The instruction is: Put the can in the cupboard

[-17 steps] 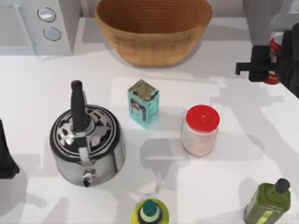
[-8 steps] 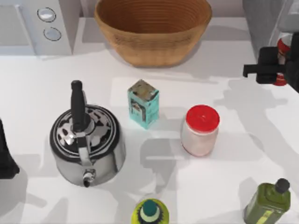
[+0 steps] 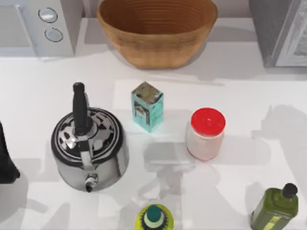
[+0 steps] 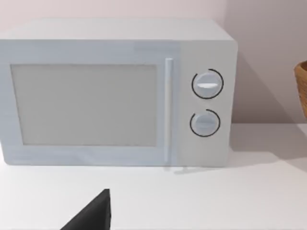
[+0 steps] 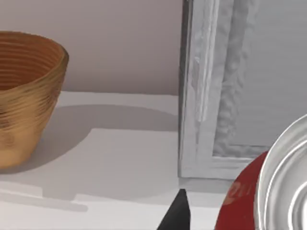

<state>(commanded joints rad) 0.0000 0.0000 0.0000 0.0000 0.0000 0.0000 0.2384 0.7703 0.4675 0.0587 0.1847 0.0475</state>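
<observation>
The can (image 5: 240, 203) is red with a shiny silver top. In the right wrist view it is very close to the camera, low down and partly cut off by the picture's edge. It sits just in front of the cupboard (image 5: 225, 86), which has a pale, rough frame. A dark bit of the right gripper (image 5: 177, 215) pokes up just beside the can. I cannot tell if the right gripper is gripping the can or is open.

In the top view the cupboard (image 3: 283, 33) stands at the far right corner of the white table (image 3: 240, 86). A big brown basket (image 3: 156, 28) sits at the back, in the middle, and the right wrist view sees this basket too, well apart from the cupboard. A white jar with a red lid (image 3: 206, 134) stands near the middle of the table. A small teal box (image 3: 147, 106) is near the jar, to its left. A shiny kettle with a black handle (image 3: 88, 143) is further left. A dark green bottle (image 3: 276, 208) lies at the front right corner. A yellow bottle with a teal cap (image 3: 153, 218) stands at the front edge.

The left arm (image 3: 5, 163) is parked at the left edge of the table. The left gripper (image 4: 93, 215) faces a white microwave (image 4: 115, 91) with two round knobs. I cannot tell if it is open or closed.
</observation>
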